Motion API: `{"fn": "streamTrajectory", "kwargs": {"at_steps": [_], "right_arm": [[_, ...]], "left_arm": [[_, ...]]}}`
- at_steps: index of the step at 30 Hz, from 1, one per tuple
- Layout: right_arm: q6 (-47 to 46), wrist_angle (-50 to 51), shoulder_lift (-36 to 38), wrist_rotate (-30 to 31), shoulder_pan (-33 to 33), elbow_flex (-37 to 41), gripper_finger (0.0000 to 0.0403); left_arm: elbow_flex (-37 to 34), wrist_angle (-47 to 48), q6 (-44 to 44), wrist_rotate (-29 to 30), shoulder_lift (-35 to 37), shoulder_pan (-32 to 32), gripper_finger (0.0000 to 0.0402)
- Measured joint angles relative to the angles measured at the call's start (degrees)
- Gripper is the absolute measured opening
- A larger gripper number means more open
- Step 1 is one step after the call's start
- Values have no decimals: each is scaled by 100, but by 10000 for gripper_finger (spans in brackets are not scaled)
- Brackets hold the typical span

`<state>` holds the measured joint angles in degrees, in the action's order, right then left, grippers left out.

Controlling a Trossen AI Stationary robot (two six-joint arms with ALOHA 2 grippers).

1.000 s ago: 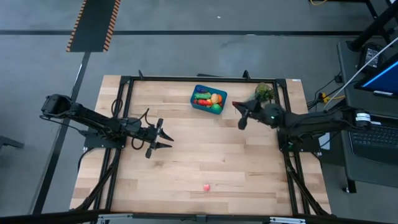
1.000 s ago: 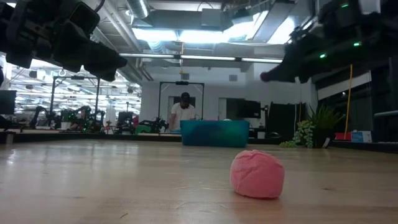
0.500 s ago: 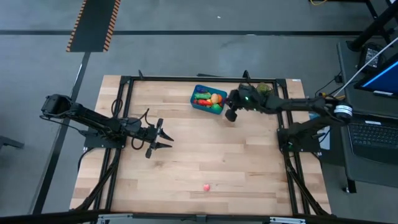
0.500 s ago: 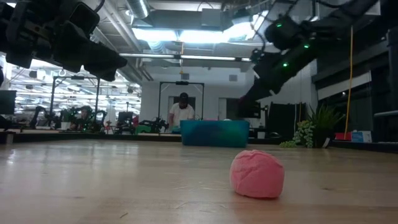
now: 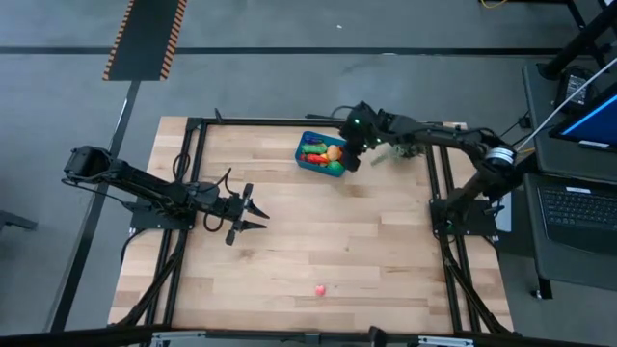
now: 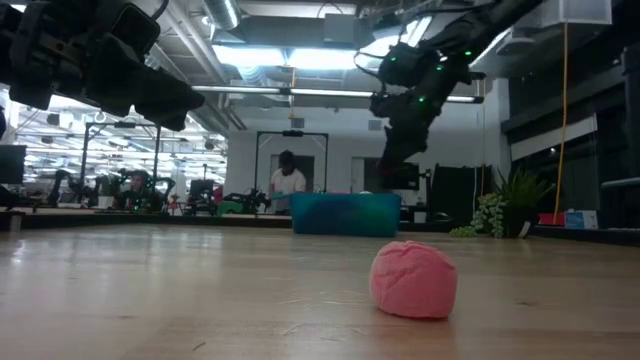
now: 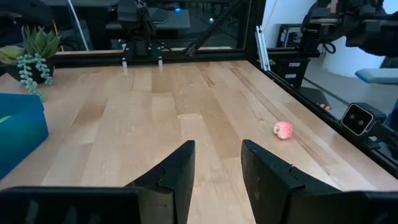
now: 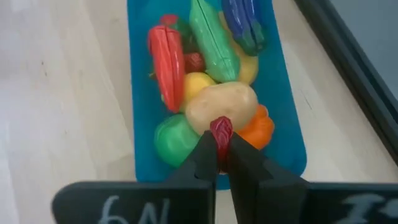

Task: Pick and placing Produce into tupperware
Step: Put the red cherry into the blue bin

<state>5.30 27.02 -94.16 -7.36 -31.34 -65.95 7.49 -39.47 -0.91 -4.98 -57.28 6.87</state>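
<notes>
The teal tub [image 5: 310, 163] [image 8: 138, 93] stands near the table's far edge and holds several toy pieces: a red pepper [image 8: 166, 56], a green cucumber [image 8: 211, 37], a purple piece [image 8: 244, 22], a tan potato [image 8: 221, 106], a green ball [image 8: 175, 140] and an orange piece [image 8: 258, 127]. My right gripper [image 5: 352, 160] [image 8: 221, 149] hovers over the tub's near right end, shut on a small dark red piece [image 8: 221, 130]. One pink piece [image 5: 319, 288] [image 6: 414, 279] [image 7: 283, 129] lies alone near the table's near edge. My left gripper [image 5: 254, 214] [image 7: 217, 168] waits open at mid-left. My right gripper pinches the small dark red piece [image 8: 221, 126] between its two fingertips [image 8: 205, 155], pointing down from above. The piece is lifted clear and hangs over the potato and the orange piece in the tub.
A leafy green plant sprig [image 5: 393, 150] [image 6: 490, 215] [image 7: 31, 53] sits right of the tub, partly under my right arm. A black frame [image 5: 289, 122] runs round the table. Bare wood lies between the tub and the pink piece. A person [image 6: 287, 185] stands in the room beyond.
My right gripper has swung from the table's right side toward the far edge and leftward, past the plant sprig, and now hangs over the tub's near right end. The left arm and the pink piece have stayed put.
</notes>
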Motion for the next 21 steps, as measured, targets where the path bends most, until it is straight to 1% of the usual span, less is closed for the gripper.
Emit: {"fn": "streamTrajectory", "kwargs": {"at_steps": [5,9,12,15,21], "right_arm": [[147,645,-580,-28,-159,-688,22],[-94,983,-946,-23,-334,-1029,22],[-331,1051,-1183,-15,-430,-1157,22],[-352,1037,-1343,-17,-510,-1176,22],[-506,995,-1501,115,-576,-1176,22]], "left_arm": [[0,1,-4,1,0,1,124],[0,1,-4,0,0,1,124],[0,1,-2,1,0,0,124],[0,1,-5,-1,0,2,124],[0,-1,-7,1,0,0,124]]}}
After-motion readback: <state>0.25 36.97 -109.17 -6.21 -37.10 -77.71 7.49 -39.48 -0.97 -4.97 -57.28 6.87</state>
